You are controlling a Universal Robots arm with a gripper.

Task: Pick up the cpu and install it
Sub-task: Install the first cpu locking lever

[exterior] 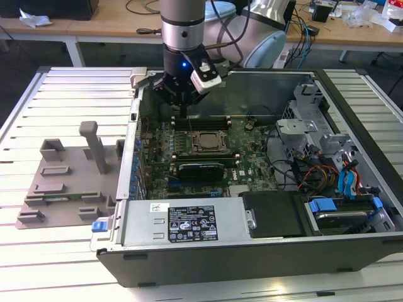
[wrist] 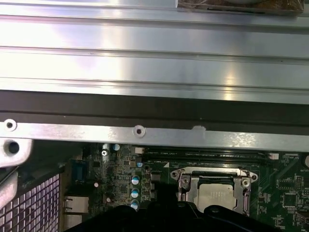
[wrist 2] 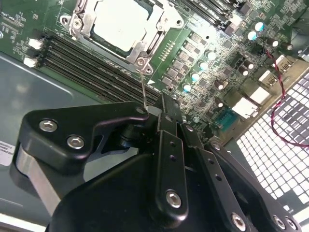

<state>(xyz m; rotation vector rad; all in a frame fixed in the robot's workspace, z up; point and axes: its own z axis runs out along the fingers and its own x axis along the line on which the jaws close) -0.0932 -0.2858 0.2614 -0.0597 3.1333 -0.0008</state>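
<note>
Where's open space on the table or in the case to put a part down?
Open: the ribbed table beyond the grey tray, and its front strip before the tray. Crowded: the motherboard under the claw, and the cable-filled drive bay at the exterior view's right.

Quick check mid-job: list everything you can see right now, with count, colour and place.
cpu: one, silvery-white, seated in the motherboard socket.
Socket frame: one, metal, around the cpu.
Motherboard: one, green, inside the case.
Computer case: one, dark grey, open, on the slatted table.
Power supply: one, silver with black label, front of the case.
Drive cables: several, blue and orange, at the exterior view's right.
Grey plastic tray: one, at the exterior view's left of the case.
Slatted table: one, silver.
Gripper: one, black, above the motherboard near the socket.
</note>
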